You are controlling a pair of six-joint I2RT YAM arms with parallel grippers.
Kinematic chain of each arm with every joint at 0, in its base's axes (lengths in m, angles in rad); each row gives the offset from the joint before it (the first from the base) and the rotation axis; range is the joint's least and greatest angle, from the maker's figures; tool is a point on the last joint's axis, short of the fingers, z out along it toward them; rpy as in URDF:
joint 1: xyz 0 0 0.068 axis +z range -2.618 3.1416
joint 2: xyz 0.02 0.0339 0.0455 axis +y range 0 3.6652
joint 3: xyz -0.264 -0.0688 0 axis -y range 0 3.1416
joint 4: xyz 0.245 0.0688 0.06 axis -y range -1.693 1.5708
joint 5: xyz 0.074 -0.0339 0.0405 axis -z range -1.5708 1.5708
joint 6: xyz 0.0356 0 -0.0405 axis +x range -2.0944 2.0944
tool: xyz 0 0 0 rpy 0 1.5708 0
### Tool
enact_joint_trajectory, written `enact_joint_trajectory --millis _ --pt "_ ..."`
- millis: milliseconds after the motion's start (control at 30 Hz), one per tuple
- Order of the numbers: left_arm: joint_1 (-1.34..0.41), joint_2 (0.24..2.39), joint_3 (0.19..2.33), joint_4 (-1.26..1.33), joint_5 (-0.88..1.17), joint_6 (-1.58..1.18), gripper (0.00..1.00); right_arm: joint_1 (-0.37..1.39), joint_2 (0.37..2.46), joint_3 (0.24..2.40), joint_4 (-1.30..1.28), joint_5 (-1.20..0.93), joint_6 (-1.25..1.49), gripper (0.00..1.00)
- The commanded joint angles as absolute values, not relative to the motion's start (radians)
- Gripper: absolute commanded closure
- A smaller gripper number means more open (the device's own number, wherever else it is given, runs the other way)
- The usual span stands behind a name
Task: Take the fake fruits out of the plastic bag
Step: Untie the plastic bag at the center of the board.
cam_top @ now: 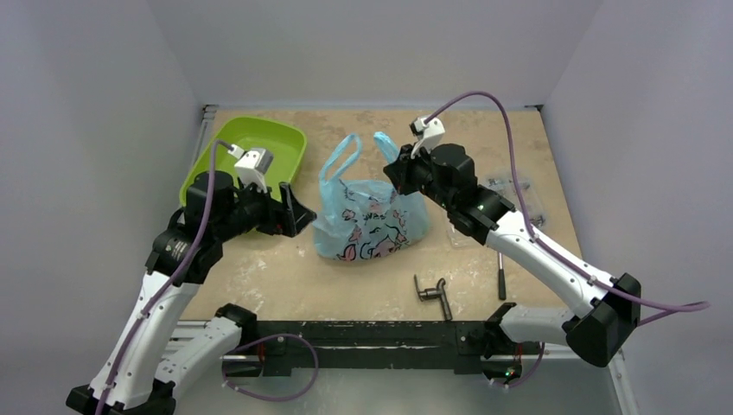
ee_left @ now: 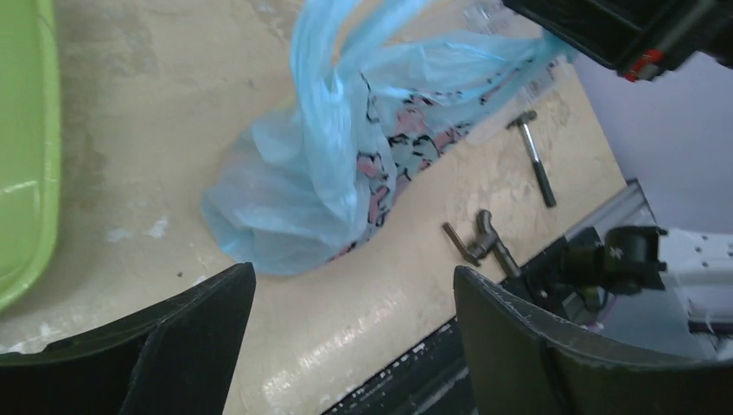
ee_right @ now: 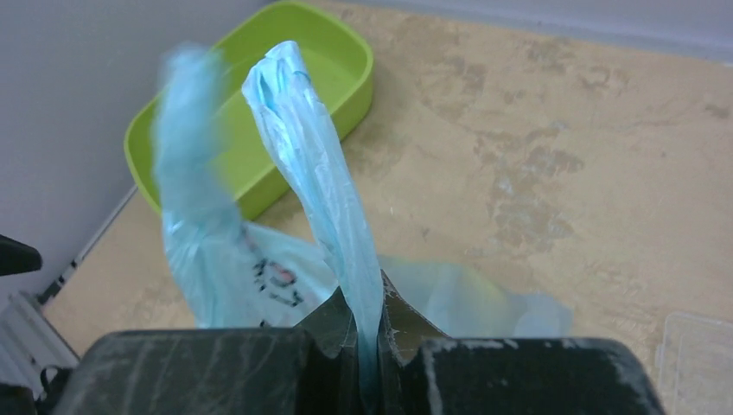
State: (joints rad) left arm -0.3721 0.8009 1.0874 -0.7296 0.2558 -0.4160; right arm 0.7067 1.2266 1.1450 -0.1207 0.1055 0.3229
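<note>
The light-blue plastic bag (cam_top: 367, 212) with pink and black prints stands on the table between my arms, both handles up. My right gripper (cam_top: 395, 169) is shut on the bag's right handle. In the right wrist view that handle (ee_right: 318, 173) runs up from between the closed fingertips (ee_right: 370, 304). My left gripper (cam_top: 294, 212) is open and empty just left of the bag, up level with its handles. In the left wrist view the bag (ee_left: 320, 173) lies beyond the spread fingers (ee_left: 354, 294). The fake fruits are hidden inside the bag.
A lime-green tray (cam_top: 246, 151) sits at the back left, behind the left gripper. A clear plastic box (cam_top: 514, 194) lies right of the right arm. A metal clamp piece (cam_top: 432, 294) and a dark rod (cam_top: 501, 281) lie near the front edge.
</note>
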Motion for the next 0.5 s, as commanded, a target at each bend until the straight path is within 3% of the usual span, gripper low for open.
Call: enact_joint_trajectory --millis 0,200,467 --pt "-0.397 0.787 1.136 -0.853 0.478 -0.337 0.12 0.707 1.174 1.093 -0.121 0.002 0.324 0.97" --pt "-0.682 0.865 1.271 -0.935 0.056 -0.302 0.07 0.707 1.17 1.093 -0.133 0.003 0.322 0.97" --pt "-0.871 1.024 1.32 -0.681 -0.398 -0.153 0.06 0.707 1.138 1.084 -0.112 0.002 0.331 0.96"
